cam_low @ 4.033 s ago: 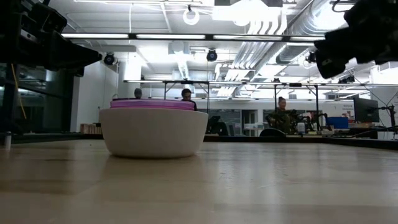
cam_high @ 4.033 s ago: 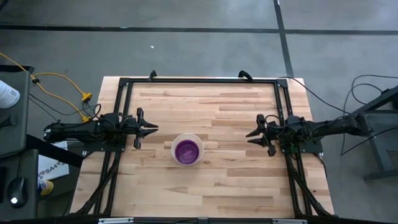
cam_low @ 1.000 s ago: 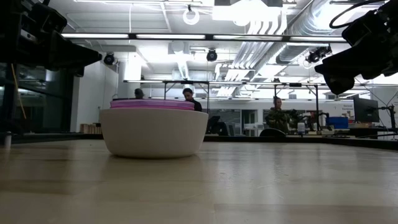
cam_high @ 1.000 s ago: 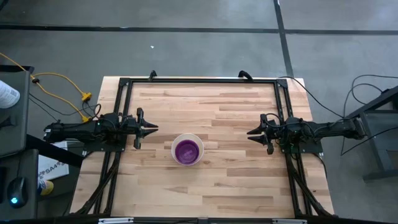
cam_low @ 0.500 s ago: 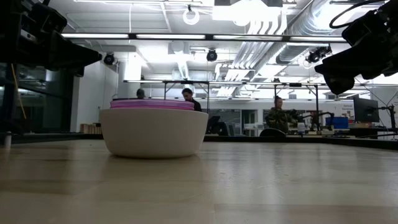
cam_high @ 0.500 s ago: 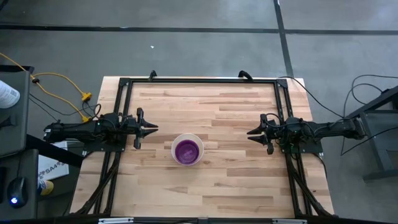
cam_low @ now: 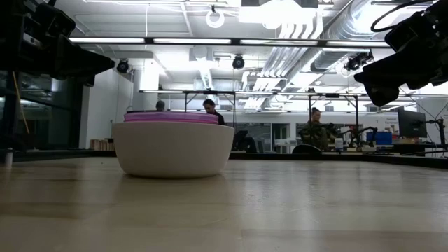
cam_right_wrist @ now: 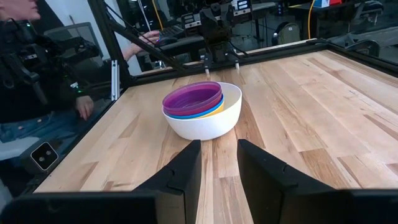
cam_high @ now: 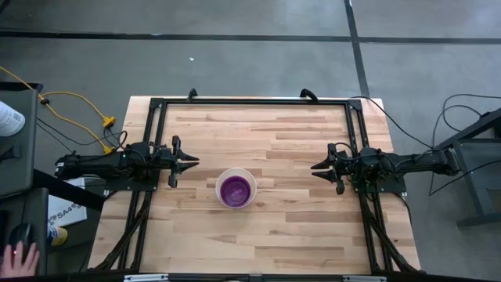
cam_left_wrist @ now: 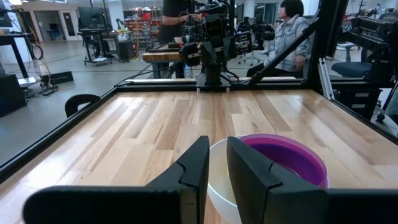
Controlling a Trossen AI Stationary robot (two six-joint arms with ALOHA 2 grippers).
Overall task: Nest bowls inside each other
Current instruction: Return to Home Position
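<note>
The white bowl [cam_high: 218, 189] sat upright on the table [cam_high: 297, 235], between the two arms and slightly nearer the left one. The other bowls were nested in it, with the purple bowl [cam_high: 236, 190] on top. In the right wrist view the purple bowl's rim stood above the white rim, and below it showed the edge of the blue bowl [cam_right_wrist: 183, 114] and then that of the yellow bowl [cam_right_wrist: 216, 109]. The left gripper [cam_high: 196, 162] hung at the table's left side, pointing inward at the stack and well apart from it. Its fingers [cam_left_wrist: 196, 165] stood a narrow gap apart and held nothing. The right gripper [cam_high: 313, 168] hung likewise at the right side, also pointing at the stack and well apart from it. Its fingers [cam_right_wrist: 186, 168] were a little apart and empty. In the low view both arms hung clear above the tabletop. A black frame [cam_high: 250, 101] edged the table. A person's hand [cam_high: 11, 257] showed off the table, beyond its left side. One person [cam_left_wrist: 291, 28] sat past the table's far end in the left wrist view, and another [cam_right_wrist: 28, 68] stood beside the table in the right wrist view.
</note>
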